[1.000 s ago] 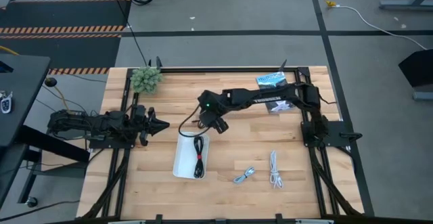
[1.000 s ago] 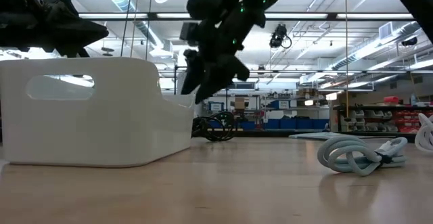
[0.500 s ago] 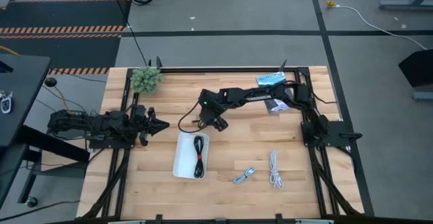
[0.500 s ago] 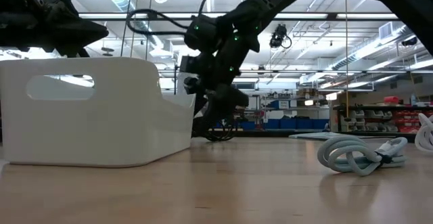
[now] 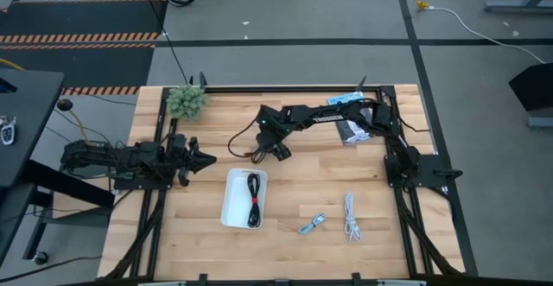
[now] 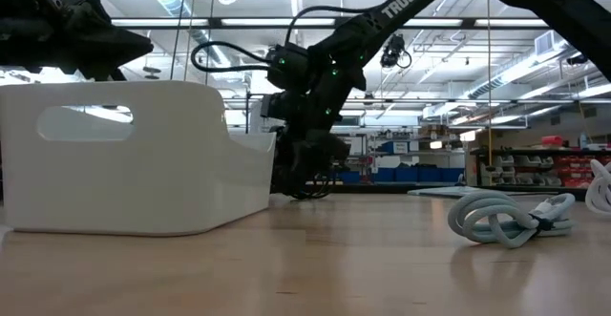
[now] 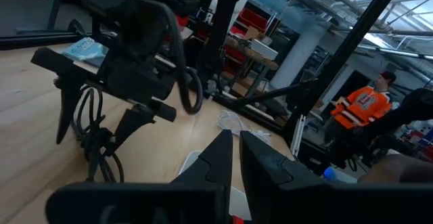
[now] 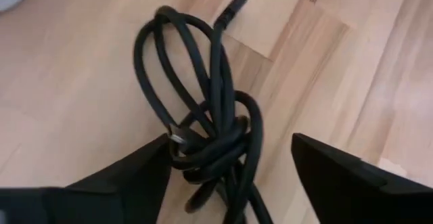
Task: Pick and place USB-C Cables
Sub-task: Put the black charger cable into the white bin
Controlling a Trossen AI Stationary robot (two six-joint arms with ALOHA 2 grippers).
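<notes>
A black-brown USB-C cable (image 8: 211, 126) lies coiled on the wood near the table's middle (image 5: 257, 155). My right gripper (image 8: 230, 141) is open and low over it (image 5: 270, 152), one finger on each side of the coil; the low view shows it down at the tabletop (image 6: 307, 168). The red-and-black cable (image 5: 253, 197) lies in the white bin (image 5: 233, 208). The silver-grey cable (image 5: 311, 224) and the white cable (image 5: 351, 215) lie on the wood toward the near edge. My left gripper (image 5: 203, 159) is shut and waits at the table's left side. My right gripper comes from above, pointing down, and its fingers (image 8: 128, 173) straddle the knotted end of the coil (image 8: 216, 149), which lies flat on the table. Whether a finger touches the cable, I cannot tell.
The white bin's wall (image 6: 143, 154) stands just nearer than the right gripper. A green plant (image 5: 187, 101) sits at the far left corner, and a blue-black flat packet (image 5: 346, 102) lies under the right arm by the far edge. A person in orange (image 7: 362, 105) stands beyond the table.
My right gripper has come down from above the bin's rim to the tabletop and has shifted slightly toward the far edge, ending over the black-brown cable. The cables and the bin have stayed where they were.
</notes>
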